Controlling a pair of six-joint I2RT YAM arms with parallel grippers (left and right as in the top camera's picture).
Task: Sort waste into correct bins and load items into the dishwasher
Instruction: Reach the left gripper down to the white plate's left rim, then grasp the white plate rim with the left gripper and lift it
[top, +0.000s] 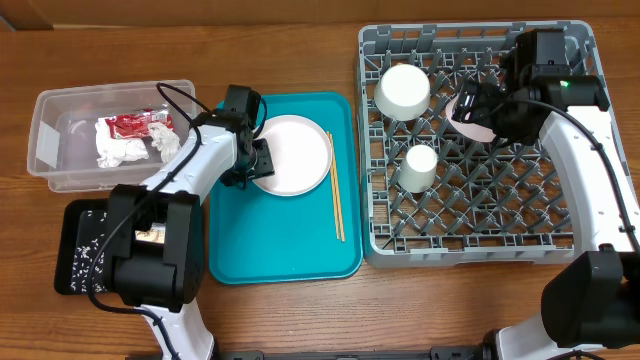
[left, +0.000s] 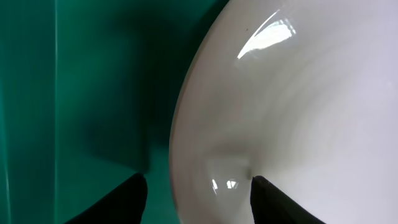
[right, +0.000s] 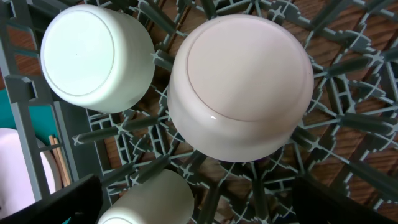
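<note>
My left pincer (left: 198, 190) is spread astride the white plate (top: 295, 150) rim on the teal tray (top: 280, 245), chopsticks (top: 335, 200) just beside. My right pincer (right: 205, 202) hangs released above the upturned pink bowl (right: 242, 81) in the rack (top: 500, 210).

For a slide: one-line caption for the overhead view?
Left gripper straddles the rim of the white plate on the teal tray; right gripper hovers over an upturned pink bowl in the rack.

On my screen I see a brown wooden table (top: 300, 40) with long streaks in the wood running side to side, showing around a clear bin, the teal tray and the grey rack, under soft, even light.
</note>
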